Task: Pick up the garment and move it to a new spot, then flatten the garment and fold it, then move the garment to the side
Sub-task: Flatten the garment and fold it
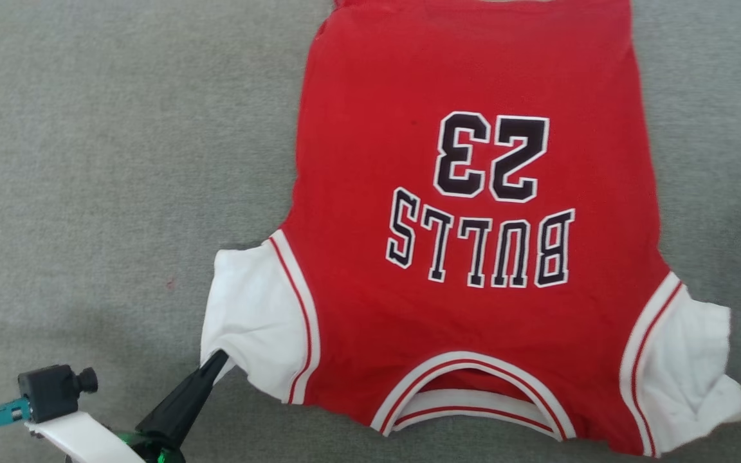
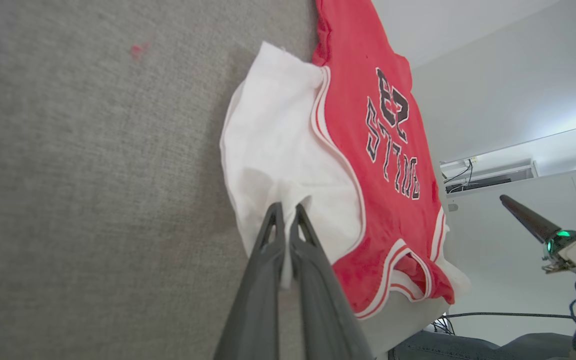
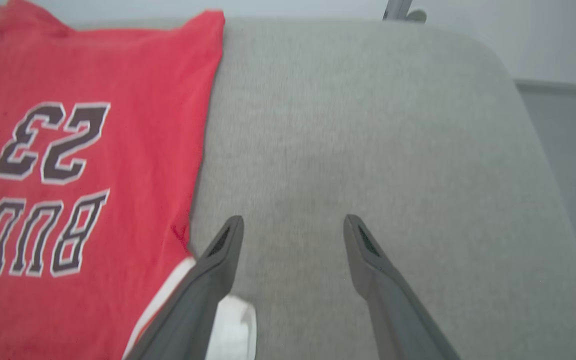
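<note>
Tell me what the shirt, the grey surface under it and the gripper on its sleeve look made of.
Shirt: soft knit cloth, likely cotton jersey; matte, it creases at the sleeves.
Grey surface: woven upholstery-like fabric, matte, with a visible weave.
Left gripper: smooth, dark, matte fingers, probably moulded plastic or rubber; cannot tell which.

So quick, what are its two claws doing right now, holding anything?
Left gripper: closed, pinching the garment by its white sleeve.
Right gripper: open, holding nothing.
</note>
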Robot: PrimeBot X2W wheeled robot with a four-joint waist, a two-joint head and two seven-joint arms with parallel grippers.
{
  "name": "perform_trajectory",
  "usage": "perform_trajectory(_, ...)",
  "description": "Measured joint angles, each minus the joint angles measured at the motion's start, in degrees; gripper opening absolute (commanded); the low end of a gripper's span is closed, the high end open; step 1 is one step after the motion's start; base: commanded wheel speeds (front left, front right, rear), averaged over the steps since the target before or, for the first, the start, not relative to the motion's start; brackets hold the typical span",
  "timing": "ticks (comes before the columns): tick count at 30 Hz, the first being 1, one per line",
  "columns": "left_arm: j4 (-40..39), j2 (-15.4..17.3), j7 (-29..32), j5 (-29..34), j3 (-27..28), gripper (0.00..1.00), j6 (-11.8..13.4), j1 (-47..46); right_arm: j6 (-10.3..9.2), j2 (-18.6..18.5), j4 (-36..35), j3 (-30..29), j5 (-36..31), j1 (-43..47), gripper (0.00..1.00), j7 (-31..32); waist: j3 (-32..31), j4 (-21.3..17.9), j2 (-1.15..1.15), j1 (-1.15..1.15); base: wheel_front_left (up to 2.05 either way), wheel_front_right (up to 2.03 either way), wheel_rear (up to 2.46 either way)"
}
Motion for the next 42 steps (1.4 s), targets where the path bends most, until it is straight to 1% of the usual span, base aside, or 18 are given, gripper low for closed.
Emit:
perform_trajectory(2,-0.73,-0.02,-0.05,0.58,-0.18,0.0,0.0,-0.49,0.0,-1.52,0.27,-0.57,-0.8,-5.95,1.0,2.65,0.47,0.78,0.0,0.0,0.0,0.0,0.0)
perform_trajectory(4,-1.42,-0.01,-0.07,1.04,-0.38,0.0,0.0,-1.42,0.0,-2.2,2.45,0.12,-1.62,-12.78,1.0,4.81,1.22,1.54,0.0,0.0,0.0,0.0,0.0)
perform_trajectory(6,-2.19,-0.13,-0.09,1.55,-0.98,0.0,0.0,-2.63,0.0,-3.23,6.64,1.9,-2.97,-19.64,1.0,6.44,2.16,2.42,0.0,0.0,0.0,0.0,0.0)
perform_trajectory(10,-3.67,-0.62,-0.22,2.38,-2.38,0.0,0.0,-5.5,0.0,-3.68,16.45,5.03,-6.8,-32.96,1.0,8.35,4.66,4.52,0.0,0.0,0.0,0.0,0.0)
perform_trajectory(14,-4.69,-1.27,-0.24,3.41,-3.83,0.0,0.0,-8.18,0.0,-4.1,25.82,7.55,-12.24,-42.96,1.0,10.25,7.66,6.99,0.0,0.0,0.0,0.0,0.0)
perform_trajectory(17,-4.97,-1.81,-0.25,3.42,-4.79,0.0,0.0,-10.01,0.0,-3.97,32.04,7.84,-15.51,-48.72,1.0,11.69,9.91,8.96,0.0,0.0,0.0,0.0,0.0)
perform_trajectory(21,-4.93,-2.69,-0.3,3.39,-5.23,0.0,0.0,-11.58,0.0,-2.57,38.11,7.4,-18.57,-54.71,1.0,12.77,12.76,11.31,0.0,0.0,0.0,0.0,0.0)
perform_trajectory(24,-4.78,-3.32,-0.31,3.38,-5.37,0.0,0.0,-12.35,0.01,-1.79,41.13,6.59,-20.95,-57.26,1.0,13.37,14.35,12.8,0.0,0.0,0.0,0.0,0.0)
perform_trajectory(28,-4.59,-3.83,-0.31,3.38,-5.42,0.0,0.0,-12.66,0.01,-1.7,42.69,6.5,-22.08,-59.48,1.0,14.07,15.47,13.74,0.0,0.0,0.0,0.0,0.0)
perform_trajectory(29,-4.49,-4.04,-0.31,3.38,-5.49,0.0,0.0,-12.83,0.0,-1.62,43.13,6.32,-22.28,-59.82,0.69,14.12,15.7,13.9,0.0,0.0,0.0,0.0,0.0)
perform_trajectory(30,-4.39,-4.17,-0.31,3.38,-5.55,0.0,0.0,-12.98,0.0,-1.43,43.54,6.12,-22.67,-60.11,0.26,14.27,15.79,13.97,0.0,0.0,0.0,0.0,0.0)
perform_trajectory(31,-4.21,-4.3,-0.31,3.38,-5.55,0.0,0.0,-13.13,0.0,-1.21,43.86,6.05,-23.02,-60.28,0.0,14.29,15.73,13.91,0.0,0.0,0.0,0.0,0.0)
perform_trajectory(35,-3.71,-4.56,-0.32,3.38,-5.08,0.0,0.0,-13.47,0.01,-0.23,45.15,5.56,-22.96,-60.05,0.0,13.43,14.57,13.35,0.0,0.0,0.0,0.0,0.0)
perform_trajectory(39,-2.76,-4.37,-0.32,3.37,-4.22,0.0,0.0,-12.82,0.01,-1.03,44.42,6.76,-20.89,-56.72,0.0,11.62,12.19,12.44,0.0,0.0,0.0,0.0,0.0)
perform_trajectory(40,-2.11,-4.03,-0.32,3.31,-3.7,0.0,0.0,-11.73,0.01,-1.96,43.02,7.76,-18.11,-54.09,0.0,11.34,10.56,11.86,0.0,0.0,0.0,0.0,0.0)
perform_trajectory(42,-1.54,-3.67,-0.32,3.28,-3.08,0.0,0.0,-10.42,0.01,-3.91,40.54,9.26,-14.89,-50.75,0.0,12.26,8.77,11.18,0.0,0.0,0.0,0.0,0.0)
